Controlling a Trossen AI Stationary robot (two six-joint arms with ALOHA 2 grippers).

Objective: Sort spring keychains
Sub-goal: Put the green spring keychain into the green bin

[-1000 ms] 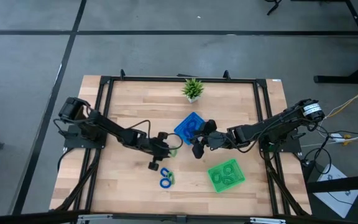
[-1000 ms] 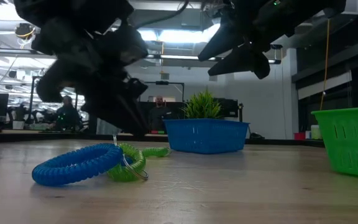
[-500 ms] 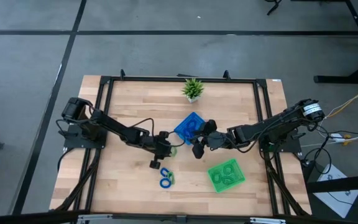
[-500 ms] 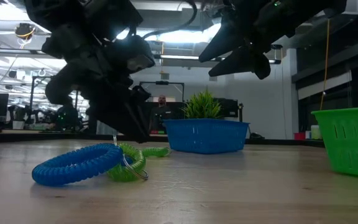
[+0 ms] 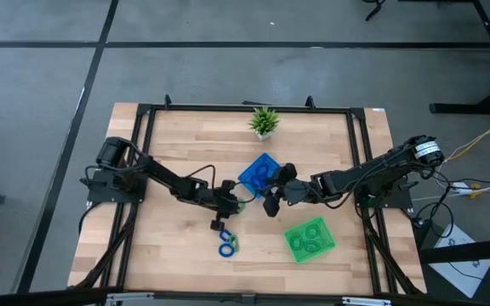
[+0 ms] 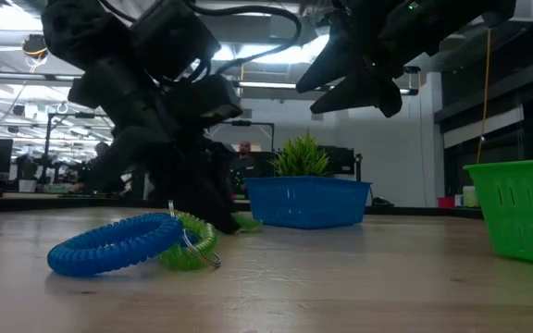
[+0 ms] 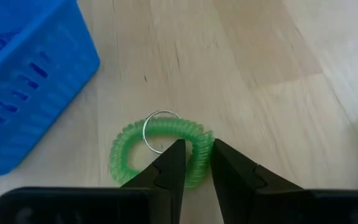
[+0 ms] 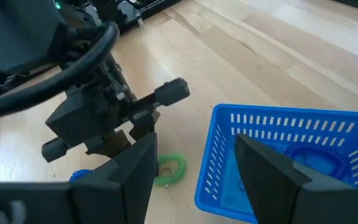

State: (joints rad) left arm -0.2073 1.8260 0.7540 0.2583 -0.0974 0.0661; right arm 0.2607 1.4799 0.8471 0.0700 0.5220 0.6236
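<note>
so the left pincer (image 7: 194,163) sits right over the near edge of a green spring keychain (image 7: 160,152) lying flat on the counter (image 7: 260,68) beside the blue tray (image 7: 27,81), tips slightly apart straddling the coil, while the right pincer (image 5: 269,202) hangs spread above that tray.

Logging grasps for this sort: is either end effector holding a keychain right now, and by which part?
The left end effector straddles the coil of a green keychain lying on the table; whether it grips cannot be told. The right end effector is open, holding nothing.
</note>
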